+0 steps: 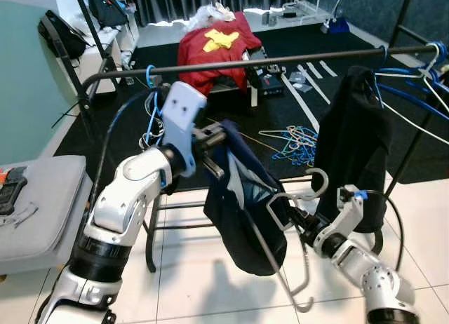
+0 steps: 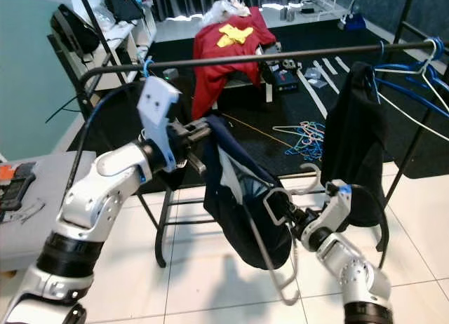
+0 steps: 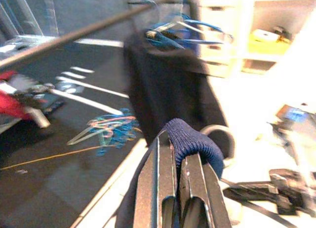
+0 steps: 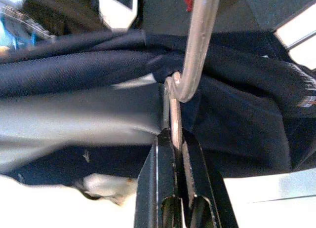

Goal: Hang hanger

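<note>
Dark navy garment (image 1: 238,205) draped between both arms below the clothes rail (image 1: 280,60), left gripper (image 1: 214,138) clamped on its ribbed edge, right gripper (image 1: 298,219) pinched shut on the silver wire hanger (image 1: 298,191) threaded into the garment, blue hangers (image 1: 414,82) on the rail's right end.

Bright light comes from behind the robot, glaring on white tiles (image 1: 210,282); both wrist views show motion blur.
</note>
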`<state>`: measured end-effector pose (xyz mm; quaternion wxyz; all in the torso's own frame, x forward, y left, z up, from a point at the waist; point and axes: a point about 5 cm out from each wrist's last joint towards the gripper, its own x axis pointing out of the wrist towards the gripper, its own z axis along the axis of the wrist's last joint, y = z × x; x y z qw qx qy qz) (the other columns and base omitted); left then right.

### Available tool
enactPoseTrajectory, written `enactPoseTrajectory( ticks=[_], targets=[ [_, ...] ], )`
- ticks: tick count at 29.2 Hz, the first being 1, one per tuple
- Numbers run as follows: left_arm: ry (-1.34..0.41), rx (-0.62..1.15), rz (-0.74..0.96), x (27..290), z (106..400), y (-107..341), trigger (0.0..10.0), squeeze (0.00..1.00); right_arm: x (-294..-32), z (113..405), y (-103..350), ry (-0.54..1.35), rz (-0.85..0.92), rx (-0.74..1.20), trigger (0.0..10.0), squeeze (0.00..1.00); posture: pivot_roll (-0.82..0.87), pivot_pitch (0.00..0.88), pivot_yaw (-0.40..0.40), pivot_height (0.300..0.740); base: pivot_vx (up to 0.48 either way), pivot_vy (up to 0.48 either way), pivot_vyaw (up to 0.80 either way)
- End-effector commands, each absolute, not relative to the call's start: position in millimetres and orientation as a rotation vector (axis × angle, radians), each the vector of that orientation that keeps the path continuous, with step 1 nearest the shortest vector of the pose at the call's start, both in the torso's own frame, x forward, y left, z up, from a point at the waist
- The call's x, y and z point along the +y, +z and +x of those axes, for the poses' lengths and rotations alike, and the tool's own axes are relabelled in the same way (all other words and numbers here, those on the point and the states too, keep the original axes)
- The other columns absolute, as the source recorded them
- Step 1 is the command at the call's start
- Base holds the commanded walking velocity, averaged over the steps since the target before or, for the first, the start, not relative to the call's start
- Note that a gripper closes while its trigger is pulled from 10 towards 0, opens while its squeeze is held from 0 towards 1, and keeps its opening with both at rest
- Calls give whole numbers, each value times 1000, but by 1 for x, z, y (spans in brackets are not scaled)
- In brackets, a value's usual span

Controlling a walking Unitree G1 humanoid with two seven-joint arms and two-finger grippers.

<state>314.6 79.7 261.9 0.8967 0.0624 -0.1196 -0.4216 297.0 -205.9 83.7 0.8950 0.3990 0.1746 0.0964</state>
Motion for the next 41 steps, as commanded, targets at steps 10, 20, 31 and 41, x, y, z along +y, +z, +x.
enactPoseTrajectory(
  ticks=[10,20,31,41],
  targets=[
    [-910,-143,243,87,309,240,0,0,-220,312,102,-8,1016,178,10000,0,-68,18,108,740,0,0,0],
    [-737,-60,417,102,326,212,0,0,-238,325,145,-329,1229,-90,10000,0,-74,33,115,740,0,0,0],
    [-826,2,441,94,315,198,0,0,-208,336,162,20,761,72,10000,0,-72,39,115,740,0,0,0],
    [-660,-43,437,110,331,213,0,0,-224,305,89,28,392,439,10000,0,-73,41,115,740,0,0,0]
  ],
)
